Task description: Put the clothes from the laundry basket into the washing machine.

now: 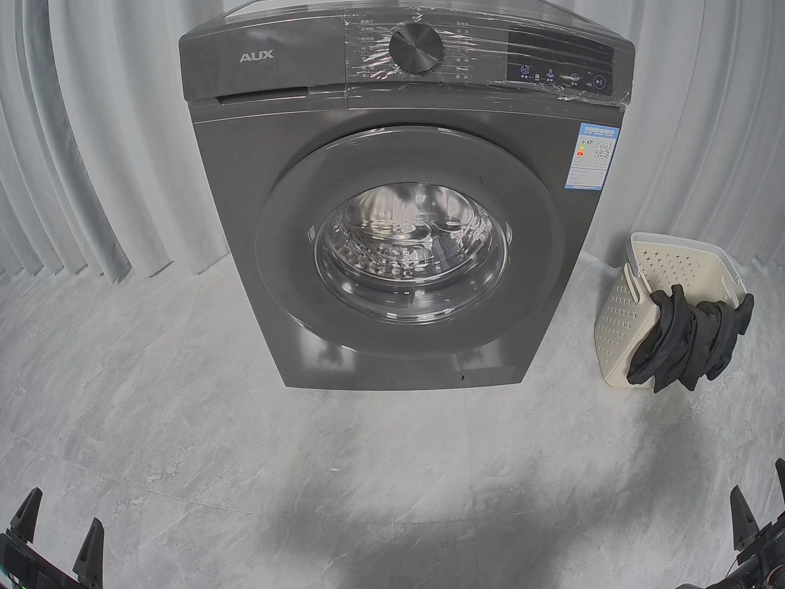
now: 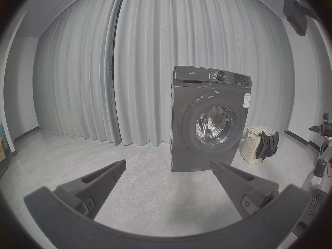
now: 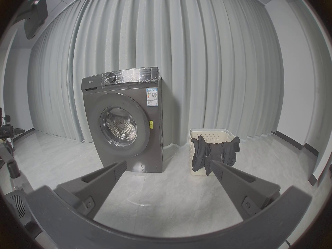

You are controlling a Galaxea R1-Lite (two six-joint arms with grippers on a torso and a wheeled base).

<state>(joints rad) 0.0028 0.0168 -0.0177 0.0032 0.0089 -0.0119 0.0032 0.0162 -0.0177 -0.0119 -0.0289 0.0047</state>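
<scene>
A grey front-loading washing machine [image 1: 409,206] stands on the floor ahead of me, its round glass door [image 1: 411,251] shut. To its right a cream perforated laundry basket [image 1: 621,321] holds dark clothes [image 1: 691,333] that hang over its front rim. My left gripper [image 1: 61,521] is raised at the near left, open and holding nothing. My right gripper [image 1: 759,492] is raised at the near right, also open and holding nothing. In the left wrist view the left gripper [image 2: 167,163] faces the machine [image 2: 207,121] from well back. The right gripper [image 3: 168,163] faces the machine [image 3: 124,121] and the clothes [image 3: 214,153].
Pale curtains [image 1: 106,124] hang behind and beside the machine. Bare grey marble floor [image 1: 368,468] lies between me and the machine and basket. A white wall with dark skirting [image 3: 294,142] runs beyond the basket.
</scene>
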